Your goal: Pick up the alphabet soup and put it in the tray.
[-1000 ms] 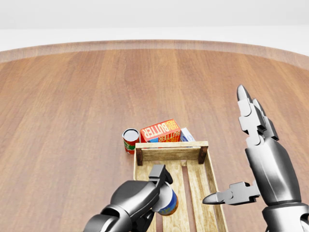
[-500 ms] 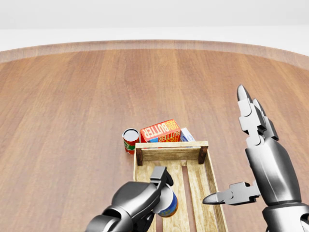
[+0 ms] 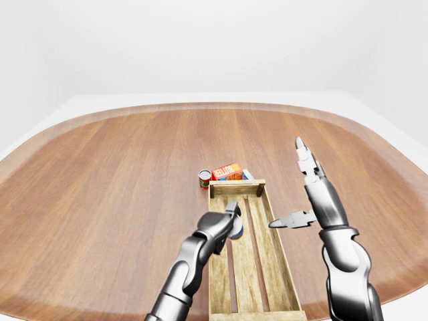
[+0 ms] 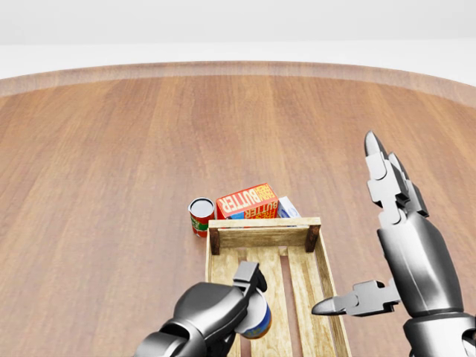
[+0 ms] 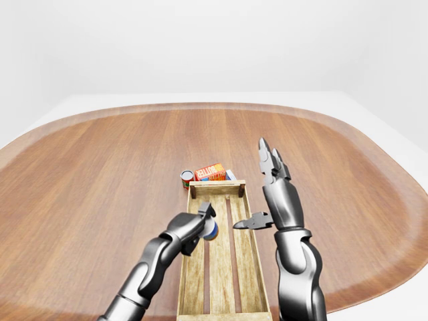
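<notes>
The left hand is curled tight round the soup can, low over the tray, slightly lower than before. The right hand stands upright beside the tray, fingers spread.

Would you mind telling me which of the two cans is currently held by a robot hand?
The blue-banded can over the wooden tray, gripped by the left robot hand. The red can stands free on the table, beside the butter box.

Large rounded wooden table, pale raised rim; plain white walls; even light.
</notes>
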You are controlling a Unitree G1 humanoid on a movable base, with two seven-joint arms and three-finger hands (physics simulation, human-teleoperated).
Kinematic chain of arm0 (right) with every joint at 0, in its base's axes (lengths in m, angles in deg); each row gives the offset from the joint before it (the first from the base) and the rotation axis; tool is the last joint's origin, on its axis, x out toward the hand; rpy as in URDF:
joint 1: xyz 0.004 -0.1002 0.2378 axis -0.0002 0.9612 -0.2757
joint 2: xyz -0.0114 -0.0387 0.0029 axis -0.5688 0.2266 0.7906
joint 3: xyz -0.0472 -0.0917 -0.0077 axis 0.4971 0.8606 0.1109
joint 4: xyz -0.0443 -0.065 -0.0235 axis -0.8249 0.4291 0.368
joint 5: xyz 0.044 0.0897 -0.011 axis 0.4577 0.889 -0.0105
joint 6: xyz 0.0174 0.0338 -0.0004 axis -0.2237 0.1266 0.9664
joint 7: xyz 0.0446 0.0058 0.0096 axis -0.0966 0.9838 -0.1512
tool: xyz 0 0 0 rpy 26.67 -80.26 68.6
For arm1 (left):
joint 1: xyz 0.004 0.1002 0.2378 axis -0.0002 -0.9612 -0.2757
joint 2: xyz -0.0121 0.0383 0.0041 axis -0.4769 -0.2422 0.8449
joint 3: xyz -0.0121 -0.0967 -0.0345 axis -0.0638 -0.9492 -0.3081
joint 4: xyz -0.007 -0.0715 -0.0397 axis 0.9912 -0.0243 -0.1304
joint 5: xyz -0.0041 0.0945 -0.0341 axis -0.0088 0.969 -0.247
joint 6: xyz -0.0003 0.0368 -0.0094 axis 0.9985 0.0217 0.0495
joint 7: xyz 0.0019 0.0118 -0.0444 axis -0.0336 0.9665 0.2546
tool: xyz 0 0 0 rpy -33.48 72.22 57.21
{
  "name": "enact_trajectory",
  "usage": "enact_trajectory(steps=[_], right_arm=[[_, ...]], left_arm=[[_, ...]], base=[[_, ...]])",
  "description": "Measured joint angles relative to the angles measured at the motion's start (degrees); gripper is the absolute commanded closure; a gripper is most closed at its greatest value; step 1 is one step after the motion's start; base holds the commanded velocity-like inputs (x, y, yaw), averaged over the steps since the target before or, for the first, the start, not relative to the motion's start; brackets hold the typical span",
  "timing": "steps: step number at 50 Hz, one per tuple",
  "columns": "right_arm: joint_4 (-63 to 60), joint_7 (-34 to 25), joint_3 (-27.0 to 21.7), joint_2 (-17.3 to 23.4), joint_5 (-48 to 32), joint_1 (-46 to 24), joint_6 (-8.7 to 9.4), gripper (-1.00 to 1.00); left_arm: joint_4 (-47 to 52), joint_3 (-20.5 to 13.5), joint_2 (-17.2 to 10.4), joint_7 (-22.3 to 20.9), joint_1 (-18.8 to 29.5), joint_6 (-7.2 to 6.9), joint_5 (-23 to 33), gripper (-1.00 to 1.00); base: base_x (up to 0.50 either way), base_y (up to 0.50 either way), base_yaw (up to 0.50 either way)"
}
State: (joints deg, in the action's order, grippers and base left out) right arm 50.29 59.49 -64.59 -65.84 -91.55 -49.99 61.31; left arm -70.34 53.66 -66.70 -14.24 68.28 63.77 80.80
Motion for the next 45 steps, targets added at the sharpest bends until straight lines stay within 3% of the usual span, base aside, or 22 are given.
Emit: enact_trajectory(steps=[38,39,43,45], right_arm=[[0.36,0.18,0.13,0.02,0.03,-0.08,0.00,-1.00],[0.36,0.18,0.13,0.02,0.03,-0.08,0.00,-1.00],[0.35,0.17,0.11,0.03,0.04,-0.08,0.00,-1.00],[0.34,0.16,0.09,0.03,0.05,-0.07,0.00,-1.00]], left_arm=[[0.23,-0.21,-0.12,-1.85,0.45,1.25,3.26,0.98],[0.24,-0.21,-0.12,-1.87,0.45,1.26,3.30,0.87],[0.27,-0.24,-0.10,-1.84,0.47,1.38,3.53,0.83],[0.33,-0.29,-0.08,-1.78,0.51,1.46,3.45,-0.22]], base=[[0.00,0.00,0.00],[0.00,0.00,0.00],[0.00,0.00,0.00],[0.00,0.00,0.00]])
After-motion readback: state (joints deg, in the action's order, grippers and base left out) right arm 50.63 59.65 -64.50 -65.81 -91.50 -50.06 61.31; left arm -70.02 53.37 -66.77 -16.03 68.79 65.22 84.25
